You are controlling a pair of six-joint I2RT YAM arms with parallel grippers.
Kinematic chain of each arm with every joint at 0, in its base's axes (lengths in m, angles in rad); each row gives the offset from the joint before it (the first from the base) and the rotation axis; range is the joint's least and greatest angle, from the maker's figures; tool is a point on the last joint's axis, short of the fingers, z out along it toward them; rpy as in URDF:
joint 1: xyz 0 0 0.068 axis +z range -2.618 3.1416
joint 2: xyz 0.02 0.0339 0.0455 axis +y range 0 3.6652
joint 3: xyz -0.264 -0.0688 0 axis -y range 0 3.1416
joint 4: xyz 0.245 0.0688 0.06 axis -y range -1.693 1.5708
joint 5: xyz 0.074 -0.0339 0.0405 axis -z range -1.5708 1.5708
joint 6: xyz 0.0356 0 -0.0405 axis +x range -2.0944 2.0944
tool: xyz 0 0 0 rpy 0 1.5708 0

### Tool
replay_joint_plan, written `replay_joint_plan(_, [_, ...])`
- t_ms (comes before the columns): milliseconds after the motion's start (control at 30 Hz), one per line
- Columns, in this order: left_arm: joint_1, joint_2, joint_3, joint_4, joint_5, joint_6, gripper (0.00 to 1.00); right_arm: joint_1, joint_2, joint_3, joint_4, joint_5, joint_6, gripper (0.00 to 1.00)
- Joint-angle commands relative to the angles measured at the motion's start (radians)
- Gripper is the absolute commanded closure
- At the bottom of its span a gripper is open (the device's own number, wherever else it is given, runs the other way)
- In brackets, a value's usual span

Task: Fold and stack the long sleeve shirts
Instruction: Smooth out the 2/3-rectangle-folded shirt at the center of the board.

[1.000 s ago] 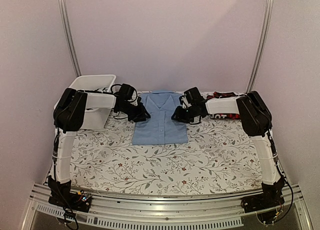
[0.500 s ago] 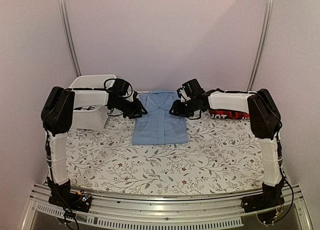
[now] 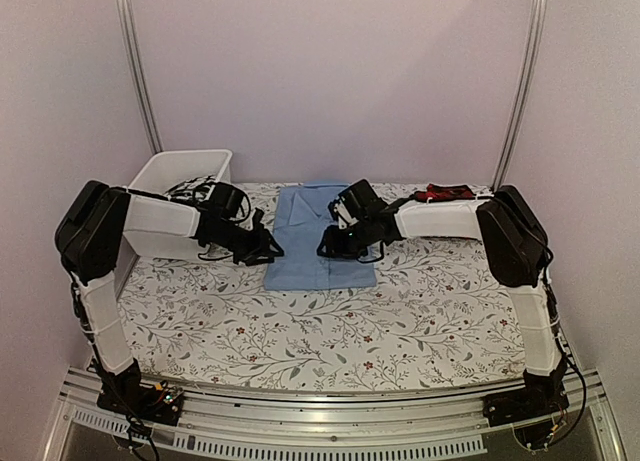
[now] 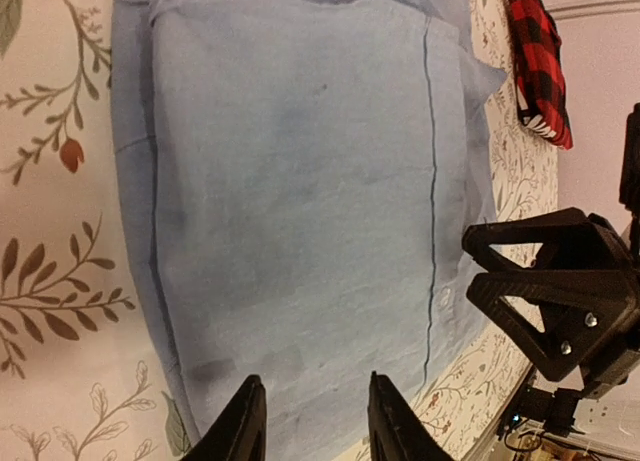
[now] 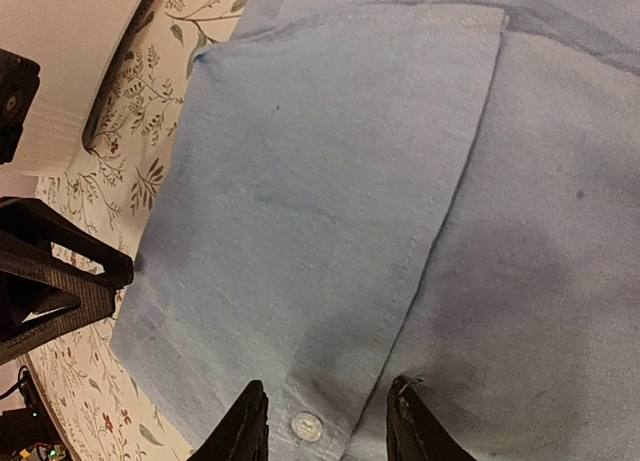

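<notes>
mid-fold near the far edge of the tabletop (image 3: 400,321), left claw (image 3: 268,253) and right claw (image 3: 325,251) hover part open and empty over the light blue shirt (image 3: 305,226), a pinch likely next.

The worktop (image 3: 330,331) is covered with a white cloth printed with leafy stems and small red flowers. Plain pale walls (image 3: 330,71) enclose it at the back and both sides. Two metal poles (image 3: 137,71) rise at the rear corners. An aluminium rail (image 3: 330,406) runs along the near edge. Lighting is even.
</notes>
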Motion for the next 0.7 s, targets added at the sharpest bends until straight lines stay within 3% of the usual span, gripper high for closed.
replay_joint_plan(0, [-0.019,-0.018,-0.066,0.089,0.063,-0.013,0.65,0.027,0.001,-0.081,0.018,0.034,0.030,0.61])
replay_joint_plan(333, [-0.030,-0.014,-0.193,0.095,0.060,-0.029,0.67,0.029,-0.150,-0.287,0.051,0.087,0.063,0.61])
replay_joint_plan(667, [-0.029,-0.065,-0.215,0.052,0.051,-0.005,0.66,0.028,-0.361,-0.552,0.106,0.121,0.114,0.61])
